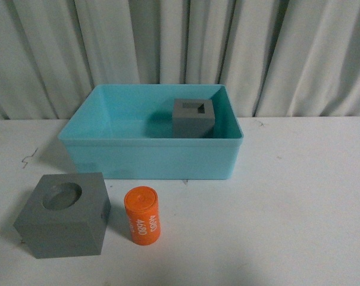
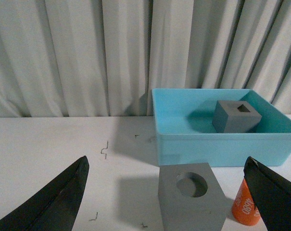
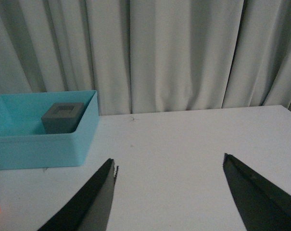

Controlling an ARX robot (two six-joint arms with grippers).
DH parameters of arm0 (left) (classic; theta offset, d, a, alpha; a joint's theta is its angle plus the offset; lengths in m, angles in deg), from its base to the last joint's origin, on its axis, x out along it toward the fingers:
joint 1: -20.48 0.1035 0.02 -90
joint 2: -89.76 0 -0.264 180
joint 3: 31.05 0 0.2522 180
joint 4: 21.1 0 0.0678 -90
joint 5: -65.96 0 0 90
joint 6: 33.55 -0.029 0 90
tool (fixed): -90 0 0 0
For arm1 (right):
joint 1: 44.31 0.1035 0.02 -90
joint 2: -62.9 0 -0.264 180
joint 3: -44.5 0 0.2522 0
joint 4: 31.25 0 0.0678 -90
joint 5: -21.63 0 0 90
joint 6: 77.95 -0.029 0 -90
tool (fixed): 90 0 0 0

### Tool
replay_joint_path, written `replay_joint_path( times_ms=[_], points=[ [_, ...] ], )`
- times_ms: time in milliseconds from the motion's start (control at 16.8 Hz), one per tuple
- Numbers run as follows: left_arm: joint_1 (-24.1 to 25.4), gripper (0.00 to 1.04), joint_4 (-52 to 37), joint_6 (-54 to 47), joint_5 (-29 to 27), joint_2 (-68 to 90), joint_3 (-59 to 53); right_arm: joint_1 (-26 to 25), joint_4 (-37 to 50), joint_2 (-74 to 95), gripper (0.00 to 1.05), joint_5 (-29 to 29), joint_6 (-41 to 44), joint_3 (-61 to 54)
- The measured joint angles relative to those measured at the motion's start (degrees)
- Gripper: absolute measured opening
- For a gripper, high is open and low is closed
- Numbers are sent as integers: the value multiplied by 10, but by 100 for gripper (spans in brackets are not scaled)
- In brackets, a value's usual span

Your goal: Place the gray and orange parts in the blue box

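Note:
The blue box (image 1: 145, 156) stands at the table's middle back. A gray cube with a square recess (image 1: 193, 117) sits inside it at the back right. A gray cube with a round recess (image 1: 63, 214) rests on the table at the front left. The orange cylinder (image 1: 143, 214) with white text stands upright beside it. Neither gripper shows in the front view. In the left wrist view my left gripper (image 2: 167, 166) is open, with the round-recess cube (image 2: 191, 197) between its fingers and the cylinder (image 2: 246, 209) by one finger. My right gripper (image 3: 168, 163) is open over bare table.
A white curtain (image 1: 180, 42) hangs behind the table. The white tabletop (image 1: 299, 202) spreads right of the box. Small dark marks (image 2: 105, 149) lie on the table left of the box. The box (image 3: 39, 144) also shows in the right wrist view.

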Motion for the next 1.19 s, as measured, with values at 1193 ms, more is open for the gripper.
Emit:
replay_joint_path(
  times_ms=[1193],
  points=[
    [-225, 98, 7, 62, -244, 811, 366, 0, 0, 0, 98, 0, 0, 0]
  ],
)
